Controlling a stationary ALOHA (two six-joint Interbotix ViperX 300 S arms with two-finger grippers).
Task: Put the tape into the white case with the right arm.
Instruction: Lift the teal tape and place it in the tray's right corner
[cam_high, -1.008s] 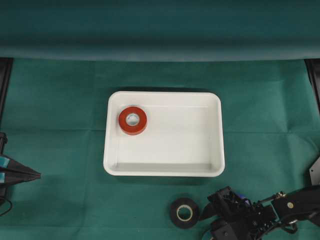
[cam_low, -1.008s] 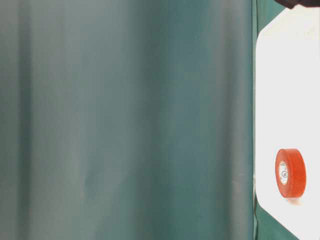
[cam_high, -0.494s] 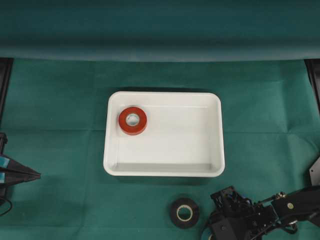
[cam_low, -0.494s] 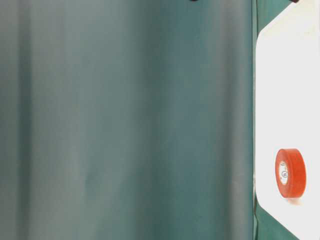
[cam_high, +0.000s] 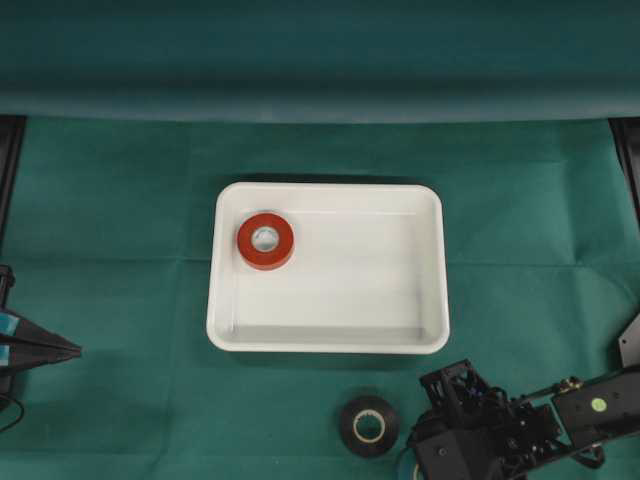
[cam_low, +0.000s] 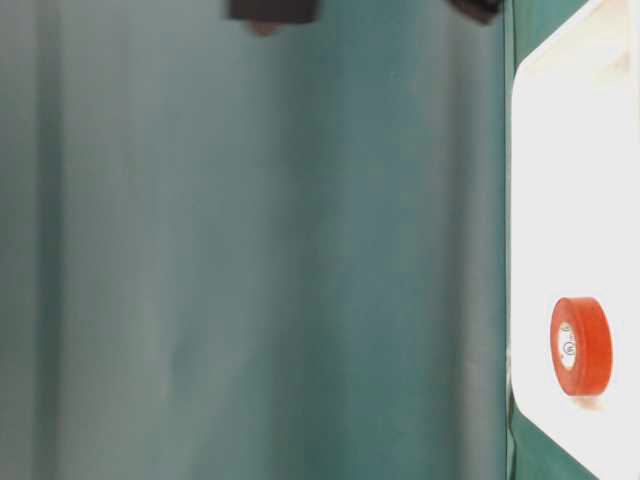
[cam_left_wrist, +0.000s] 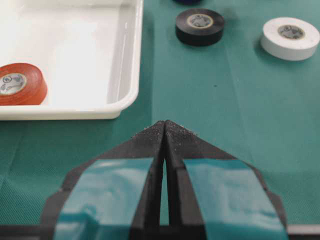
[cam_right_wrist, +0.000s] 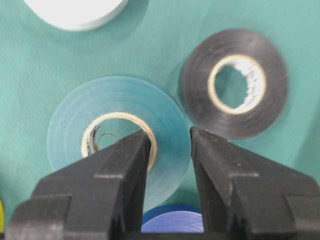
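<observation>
A shallow white case (cam_high: 328, 339), rectangular with rounded corners and a raised rim, sits in the middle of a green cloth (cam_high: 120, 220) in the overhead view. One red tape roll (cam_high: 265, 241) lies flat in its far-left corner, pale core facing up; the table-level view shows the same roll (cam_low: 581, 346) against the bright tray floor (cam_low: 570, 180). A black tape roll (cam_high: 369, 426) lies flat on the cloth just near of the case's near rim, right of centre. The right arm (cam_high: 560, 425), all black, reaches in from the near-right corner, its gripper end low over the cloth just right of the black roll.

The right wrist view looks down along the right gripper (cam_right_wrist: 170, 145), whose two black fingers (cam_right_wrist: 125, 170) are clamped across the wall of a translucent light-blue tape roll (cam_right_wrist: 117, 107), one finger inside its cardboard core and the other outside the rim. That roll is being lifted off the cloth, with the black roll (cam_right_wrist: 235, 82) just beside it. The edge of a white roll (cam_right_wrist: 75, 10) shows beyond, and a darker blue roll (cam_right_wrist: 172, 220) peeks out between the fingers.

The left gripper (cam_left_wrist: 164, 131), black with light-blue patches, rests at the left edge of the scene, well apart from the case, its pointed fingers pressed together and holding nothing. From its camera the case's corner (cam_left_wrist: 131, 95) is ahead to the left with the red roll (cam_left_wrist: 21, 84) inside, while a black roll (cam_left_wrist: 200, 26) and a white roll (cam_left_wrist: 290, 38) lie on the cloth outside the tray
</observation>
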